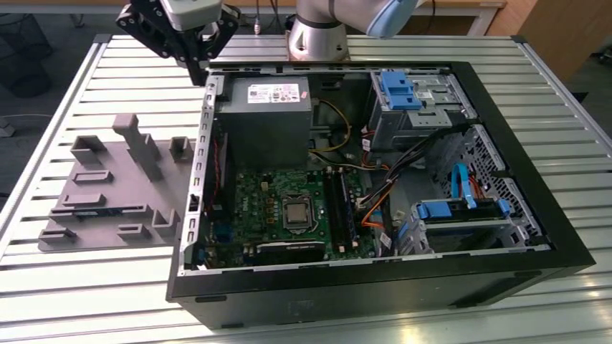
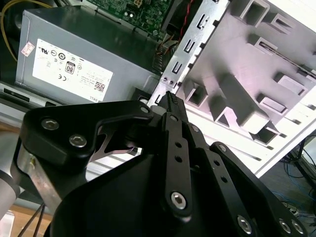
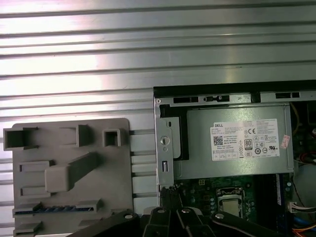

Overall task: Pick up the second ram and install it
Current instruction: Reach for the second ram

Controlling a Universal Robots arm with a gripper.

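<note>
The jaws (image 1: 202,77) are clenched tip to tip and hang over the side wall of the open computer case (image 1: 535,266), at the corner where the grey power supply (image 1: 263,118) sits. The power supply lies just to one side of the jaws, inside the case. On the other side of them, beyond the wall, a grey moulded fixture (image 1: 105,188) rests on the slatted metal surface (image 1: 96,287). The second ram (image 3: 42,210) is in that fixture. In the first wrist view it shows as a thin blue-green strip seen edge-on in a long slot. It is well apart from the jaws, near the fixture's edge away from the case. From where I stand nothing touches it. Deeper in the case, past the power supply from the jaws, the green motherboard (image 1: 272,197) lies flat with its processor socket (image 1: 297,213). The long black memory slots (image 1: 340,208) run alongside that socket. Blue drive caddies (image 1: 397,89) sit at the far side of the case, well away from the jaws.
</note>
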